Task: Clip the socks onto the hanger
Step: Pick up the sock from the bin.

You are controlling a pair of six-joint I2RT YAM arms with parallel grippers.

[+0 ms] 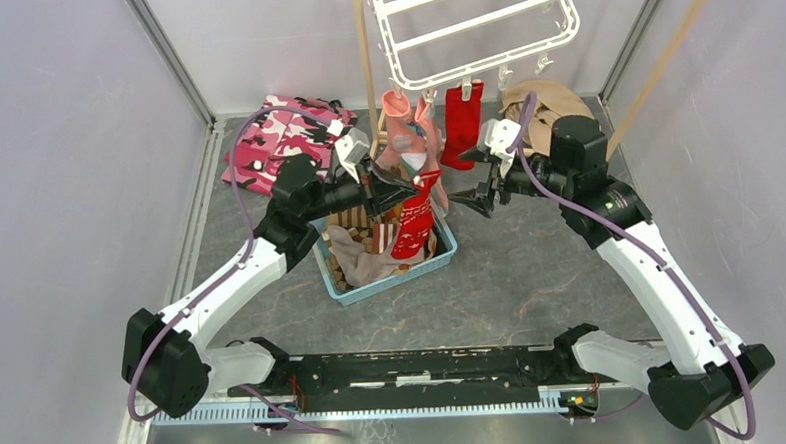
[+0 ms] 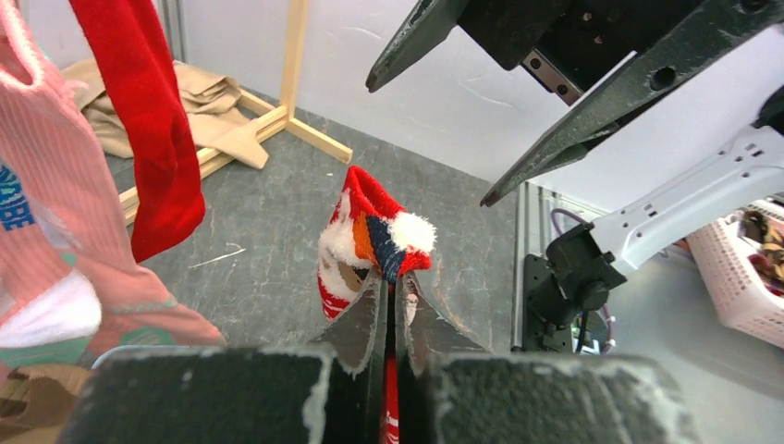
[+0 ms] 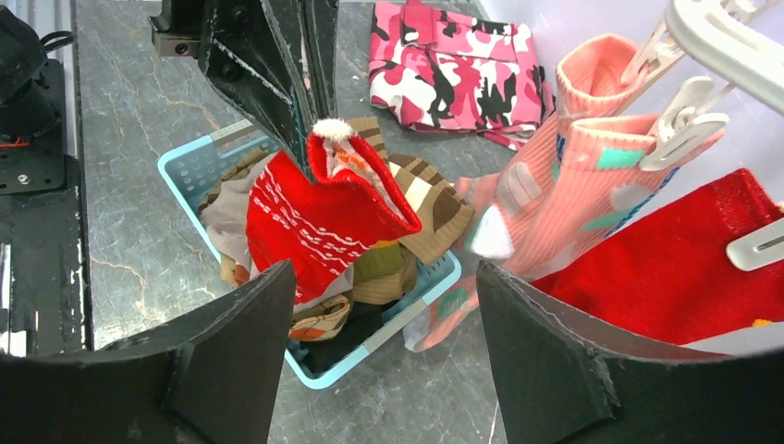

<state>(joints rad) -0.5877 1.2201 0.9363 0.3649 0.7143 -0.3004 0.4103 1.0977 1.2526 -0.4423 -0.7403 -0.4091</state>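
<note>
The left gripper [image 2: 393, 289] is pressed together on the fluffy cuff of the red sock with white marks [image 1: 412, 224], holding it up over the blue basket [image 1: 392, 282]. The right gripper [image 1: 476, 193] stands spread at 3 o'clock of that cuff, touching nothing. The hanger [image 3: 730, 35] hangs at 12 o'clock of the basket in the top view, with 2 salmon-pink socks [image 1: 405, 131] and 1 plain red sock [image 1: 460, 124] already pegged on its near rim.

The pinch looks shallow (only a thin fold of cuff sits between the fingers), so a quick lift could pull the sock free and drop it back. Its toe hangs low, just beside the brown striped sock [image 3: 430, 196], and may snag and drag that one out. The free pegs [image 1: 504, 75] lie at about 1 o'clock, past the pegged socks. Brushing those could unclip 1 or set the frame swinging, and a swaying peg is hard to open. The 2 grippers are also close enough to knock together.
</note>
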